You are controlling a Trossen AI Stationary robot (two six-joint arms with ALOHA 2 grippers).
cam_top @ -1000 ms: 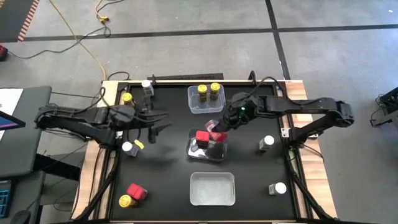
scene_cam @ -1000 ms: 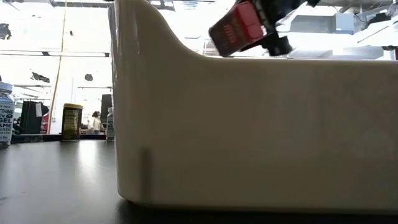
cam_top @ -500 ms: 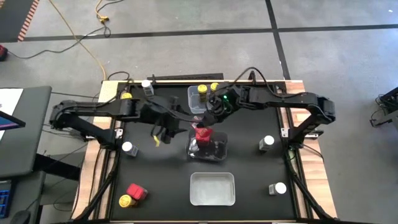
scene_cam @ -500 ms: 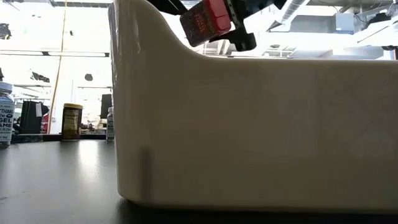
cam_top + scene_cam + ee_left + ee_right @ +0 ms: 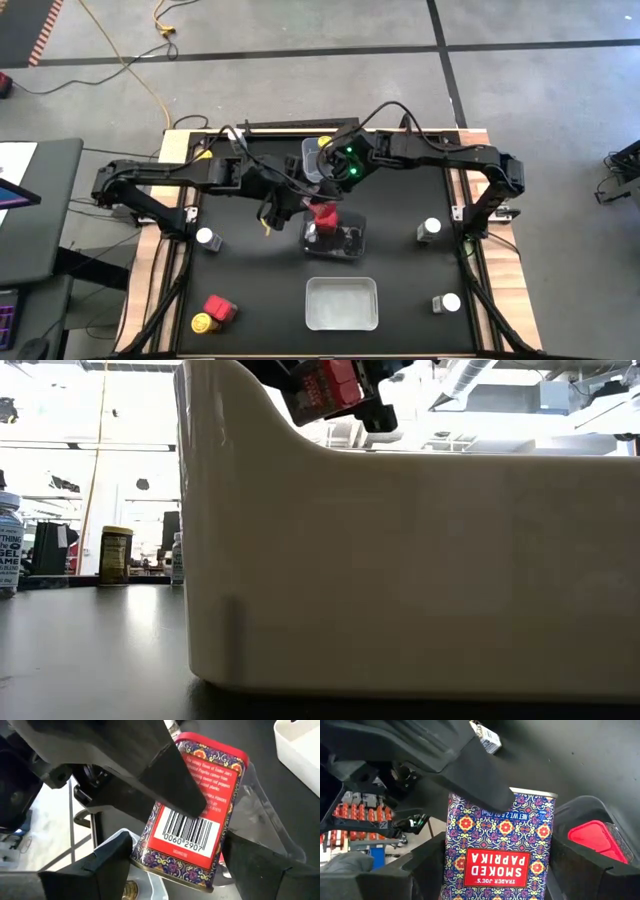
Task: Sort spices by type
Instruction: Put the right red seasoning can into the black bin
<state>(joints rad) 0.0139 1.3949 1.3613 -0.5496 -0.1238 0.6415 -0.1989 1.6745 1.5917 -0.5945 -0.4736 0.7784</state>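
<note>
Both dark arms are stretched inward and meet over the middle of the black table (image 5: 400,250). A red boxy paprika tin (image 5: 323,213) is held tilted in the air there, high above a clear plastic tub (image 5: 334,239) in which another red-capped tin (image 5: 594,838) lies. The right gripper (image 5: 495,865) is clamped on the raised tin across its patterned face. The left gripper (image 5: 175,870) is closed about the same tin from the barcode side; its fingers (image 5: 100,865) appear to touch the tin, though contact is not fully clear. In the low view the tin is seen above the wall of a white plastic tub (image 5: 420,570), which blocks most of the table behind it.

Beyond the arms, a further clear tub (image 5: 312,165) is partly hidden by the right wrist. White-capped round jars (image 5: 430,229) stand well apart on the right side; a second red tin (image 5: 219,308) touches a yellow-capped jar (image 5: 202,322) at the near left corner.
</note>
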